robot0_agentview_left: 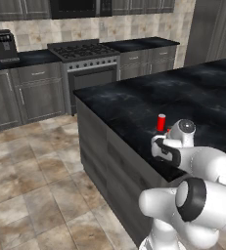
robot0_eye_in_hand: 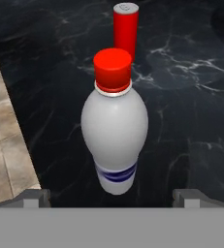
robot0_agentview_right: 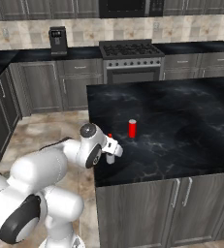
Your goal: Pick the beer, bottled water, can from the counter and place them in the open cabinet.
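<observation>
Hovering over the near edge of the counter (robot0_agentview_right: 181, 121), the gripper (robot0_eye_in_hand: 111, 197) points down at the bottled water (robot0_eye_in_hand: 114, 121), fingers spread wide with one tip at each side and nothing between them but the bottle's base; no contact visible, bottle not held. Bottled water stands upright on the black marble-look top, red cap up, blue band low on the white body. In the right base view the bottle (robot0_agentview_right: 110, 156) sits just beside the wrist, close to the counter's front left corner. The can (robot0_eye_in_hand: 126, 30) stands upright just behind the bottle, apart from it, silvery top showing; also seen as a red cylinder (robot0_agentview_right: 132, 128) further in on the counter and (robot0_agentview_left: 161, 122) just past the arm. Stove (robot0_agentview_right: 131, 51) and coffee machine (robot0_agentview_right: 58, 40) on the back run, well apart.
</observation>
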### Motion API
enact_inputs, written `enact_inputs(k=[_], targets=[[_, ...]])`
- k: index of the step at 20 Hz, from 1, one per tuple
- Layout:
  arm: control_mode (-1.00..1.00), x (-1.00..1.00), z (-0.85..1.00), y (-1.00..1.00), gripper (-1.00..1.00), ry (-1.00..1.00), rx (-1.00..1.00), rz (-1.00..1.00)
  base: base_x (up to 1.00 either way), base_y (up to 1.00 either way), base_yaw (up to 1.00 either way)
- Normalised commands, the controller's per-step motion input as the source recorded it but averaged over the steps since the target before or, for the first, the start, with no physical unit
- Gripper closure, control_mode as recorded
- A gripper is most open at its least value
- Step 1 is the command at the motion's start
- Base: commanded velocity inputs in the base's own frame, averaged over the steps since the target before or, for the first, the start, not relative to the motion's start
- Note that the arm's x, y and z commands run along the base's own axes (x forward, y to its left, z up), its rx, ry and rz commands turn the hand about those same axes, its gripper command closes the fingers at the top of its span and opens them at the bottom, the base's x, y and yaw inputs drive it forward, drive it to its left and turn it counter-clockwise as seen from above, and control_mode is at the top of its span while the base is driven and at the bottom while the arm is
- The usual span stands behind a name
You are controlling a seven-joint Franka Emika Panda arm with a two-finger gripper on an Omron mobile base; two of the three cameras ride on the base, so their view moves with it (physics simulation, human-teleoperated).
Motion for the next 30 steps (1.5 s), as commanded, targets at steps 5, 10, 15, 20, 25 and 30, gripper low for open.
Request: enact_inputs(k=[5,10,15,20,25,30], targets=[[-1.0,0.15,-0.05,-0.01,-1.0,0.0,0.0,0.0,0.0,0.0,0.0],[-1.0,0.16,-0.07,-0.02,-1.0,0.0,0.0,0.0,0.0,0.0,0.0],[-1.0,0.16,-0.08,-0.03,-1.0,0.0,0.0,0.0,0.0,0.0,0.0],[-1.0,0.12,-0.08,-0.03,-1.0,0.0,0.0,0.0,0.0,0.0,0.0],[-1.0,0.1,-0.07,-0.05,-1.0,0.0,0.0,0.0,0.0,0.0,0.0],[-1.0,0.12,-0.09,-0.04,-1.0,0.0,0.0,0.0,0.0,0.0,0.0]])
